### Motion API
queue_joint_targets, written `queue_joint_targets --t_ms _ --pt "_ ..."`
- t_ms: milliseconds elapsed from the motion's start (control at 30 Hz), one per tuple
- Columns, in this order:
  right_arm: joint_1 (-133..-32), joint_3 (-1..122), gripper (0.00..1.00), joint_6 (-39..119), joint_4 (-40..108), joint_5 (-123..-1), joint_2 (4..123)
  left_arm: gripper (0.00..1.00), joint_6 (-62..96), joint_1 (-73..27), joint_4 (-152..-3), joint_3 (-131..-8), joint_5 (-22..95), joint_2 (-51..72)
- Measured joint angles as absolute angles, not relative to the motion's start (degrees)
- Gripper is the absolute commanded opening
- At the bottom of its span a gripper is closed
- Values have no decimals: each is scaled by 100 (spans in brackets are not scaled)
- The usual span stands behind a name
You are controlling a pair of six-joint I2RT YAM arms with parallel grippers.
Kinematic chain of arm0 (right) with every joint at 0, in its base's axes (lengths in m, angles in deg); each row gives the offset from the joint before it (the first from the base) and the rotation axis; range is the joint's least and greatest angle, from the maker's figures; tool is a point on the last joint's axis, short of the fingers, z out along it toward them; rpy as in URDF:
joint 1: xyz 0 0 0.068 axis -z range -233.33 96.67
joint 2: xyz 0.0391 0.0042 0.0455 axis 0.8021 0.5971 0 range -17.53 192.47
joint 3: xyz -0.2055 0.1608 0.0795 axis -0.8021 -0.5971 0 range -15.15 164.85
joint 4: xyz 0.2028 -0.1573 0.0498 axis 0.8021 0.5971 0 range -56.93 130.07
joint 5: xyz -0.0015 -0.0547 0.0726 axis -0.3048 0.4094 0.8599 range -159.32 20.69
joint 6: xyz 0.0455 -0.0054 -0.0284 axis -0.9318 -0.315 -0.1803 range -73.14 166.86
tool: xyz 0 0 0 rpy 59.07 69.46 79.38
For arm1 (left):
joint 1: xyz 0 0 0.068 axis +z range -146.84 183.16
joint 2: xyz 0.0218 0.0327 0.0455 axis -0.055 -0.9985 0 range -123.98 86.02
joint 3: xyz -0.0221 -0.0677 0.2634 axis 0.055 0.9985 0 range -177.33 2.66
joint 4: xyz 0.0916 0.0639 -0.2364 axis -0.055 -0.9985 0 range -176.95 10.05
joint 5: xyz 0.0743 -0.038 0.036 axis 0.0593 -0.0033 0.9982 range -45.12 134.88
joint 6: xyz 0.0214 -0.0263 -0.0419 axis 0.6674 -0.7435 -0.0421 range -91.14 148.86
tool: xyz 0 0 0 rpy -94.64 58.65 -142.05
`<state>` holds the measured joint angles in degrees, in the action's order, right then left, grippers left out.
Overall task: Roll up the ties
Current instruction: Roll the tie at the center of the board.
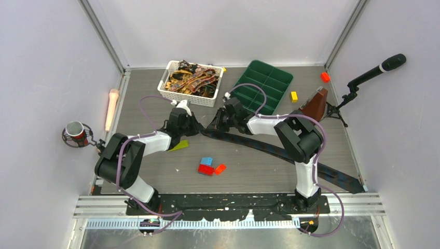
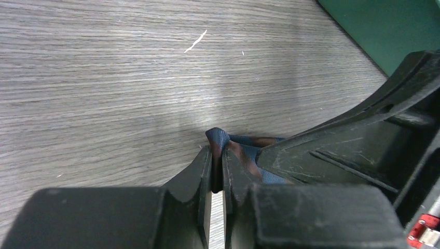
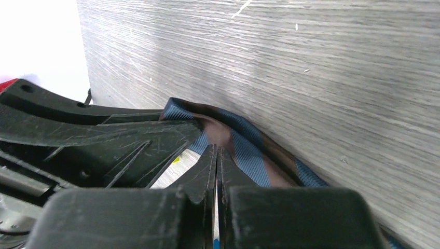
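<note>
Pinching navy tie (image 3: 249, 154) end between fingertips, left hand (image 2: 217, 155) and right hand (image 3: 217, 151).

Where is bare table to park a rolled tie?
Bare: far-left corner beside the white basket, and the near strip between the bricks and the navy tie. Crowded: centre, where left gripper and right gripper pinch the tie's end.
</note>
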<state>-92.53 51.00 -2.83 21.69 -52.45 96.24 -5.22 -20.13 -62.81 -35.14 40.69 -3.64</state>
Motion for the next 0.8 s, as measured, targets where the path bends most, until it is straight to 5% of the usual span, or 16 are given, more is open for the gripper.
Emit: queue_joint_targets --t_ms 800 --pt "-9253 5399 0 -312 2458 -5295 10088 10 -566 -2015 -6259 -3514 4021 -364"
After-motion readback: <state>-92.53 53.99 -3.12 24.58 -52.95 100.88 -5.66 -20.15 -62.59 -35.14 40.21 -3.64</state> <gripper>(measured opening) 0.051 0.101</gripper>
